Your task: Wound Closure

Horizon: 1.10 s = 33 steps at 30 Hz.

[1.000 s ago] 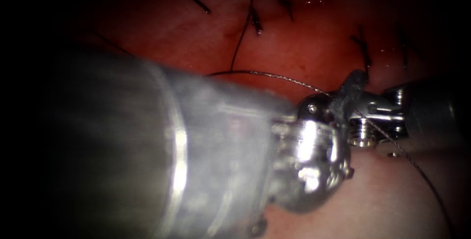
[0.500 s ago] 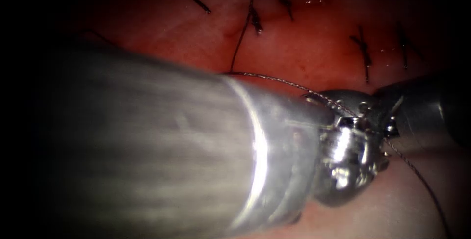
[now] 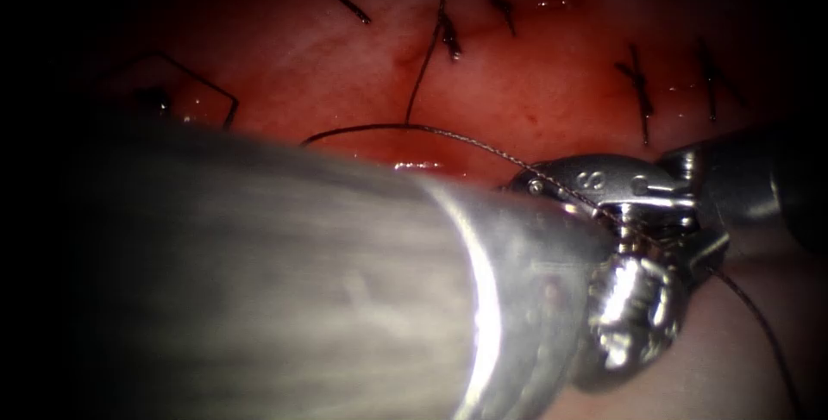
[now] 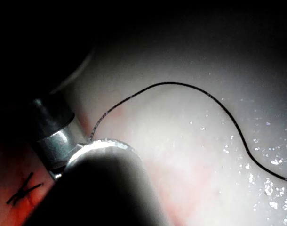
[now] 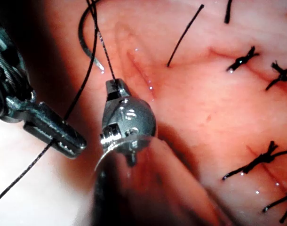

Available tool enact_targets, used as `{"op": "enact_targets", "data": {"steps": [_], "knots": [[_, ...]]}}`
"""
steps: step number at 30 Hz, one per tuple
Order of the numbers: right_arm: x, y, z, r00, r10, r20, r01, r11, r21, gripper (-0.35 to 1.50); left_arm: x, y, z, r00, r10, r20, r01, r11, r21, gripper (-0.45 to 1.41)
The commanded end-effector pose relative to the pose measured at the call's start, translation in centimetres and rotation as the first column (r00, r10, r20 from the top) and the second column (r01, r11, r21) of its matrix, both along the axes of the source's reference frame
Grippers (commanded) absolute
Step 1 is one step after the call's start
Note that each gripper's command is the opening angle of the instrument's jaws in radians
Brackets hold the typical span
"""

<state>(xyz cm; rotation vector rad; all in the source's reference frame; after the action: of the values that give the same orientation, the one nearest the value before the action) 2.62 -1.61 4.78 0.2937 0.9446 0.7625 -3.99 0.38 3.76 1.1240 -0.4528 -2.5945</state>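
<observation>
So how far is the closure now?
Done: several knotted stitches sit in the tissue. In hand: the right tool grips the thread; the needle lies unheld on it. Whether the left tool holds thread is unclear. Left: the long thread is uncut.

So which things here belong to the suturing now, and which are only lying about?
In use: right tool holding the thread; left tool, thread across it; needle, in neither tool, on the tissue.
Lying about: tied stitches.

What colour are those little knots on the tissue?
Black knots, best seen in the right wrist view.
</observation>
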Motion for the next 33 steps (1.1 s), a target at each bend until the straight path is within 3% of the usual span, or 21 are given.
{"op": "enact_targets", "data": {"steps": [1, 5, 8, 9, 10, 16, 22, 28, 33], "knots": [[0.03, -0.07, 0.03, 1.0, -0.004, -0.002, 0.004, 1.0, 0.003, -0.35, 0.0, -0.07, 0.03, 1.0, -0.002, -0.001, 0.002, 1.0, 0.008, -0.45], [-0.03, -0.06, 0.02, 1.0, -0.007, -0.012, 0.007, 1.0, 0.003, -0.35, 0.27, -0.1, -0.05, 1.0, -0.012, -0.016, 0.013, 1.0, 0.023, -0.45], [-0.11, -0.06, 0.01, 1.0, -0.007, -0.024, 0.007, 1.0, 0.0, -0.35, 0.64, -0.16, -0.2, 1.0, -0.025, -0.019, 0.025, 0.999, 0.032, -0.45], [-0.17, -0.05, 0.0, 0.999, -0.002, -0.037, 0.002, 1.0, -0.004, -0.35, 0.97, -0.21, -0.32, 0.998, -0.049, -0.026, 0.05, 0.998, 0.038, -0.45], [-0.17, -0.05, 0.0, 0.999, -0.002, -0.037, 0.002, 1.0, -0.004, -0.35, 0.97, -0.21, -0.32, 0.998, -0.049, -0.026, 0.05, 0.998, 0.038, -0.45], [-0.33, -0.05, -0.03, 0.997, 0.008, -0.071, -0.009, 1.0, -0.013, -0.35, 1.92, -0.34, -0.58, 0.991, -0.121, -0.064, 0.123, 0.992, 0.022, -0.45], [-0.54, -0.07, -0.07, 0.986, 0.024, -0.166, -0.024, 1.0, 0.002, -0.35, 2.76, -0.44, -0.6, 0.978, -0.187, -0.09, 0.19, 0.981, 0.03, -0.45], [-0.63, -0.08, -0.11, 0.966, 0.037, -0.256, -0.033, 0.999, 0.018, -0.35, 2.99, -0.42, -0.45, 0.974, -0.208, -0.094, 0.213, 0.976, 0.037, -0.45], [-0.67, -0.1, -0.2, 0.952, 0.021, -0.304, -0.013, 0.999, 0.031, -0.35, 3.0, -0.36, -0.22, 0.968, -0.233, -0.093, 0.237, 0.971, 0.042, -0.45]]}}
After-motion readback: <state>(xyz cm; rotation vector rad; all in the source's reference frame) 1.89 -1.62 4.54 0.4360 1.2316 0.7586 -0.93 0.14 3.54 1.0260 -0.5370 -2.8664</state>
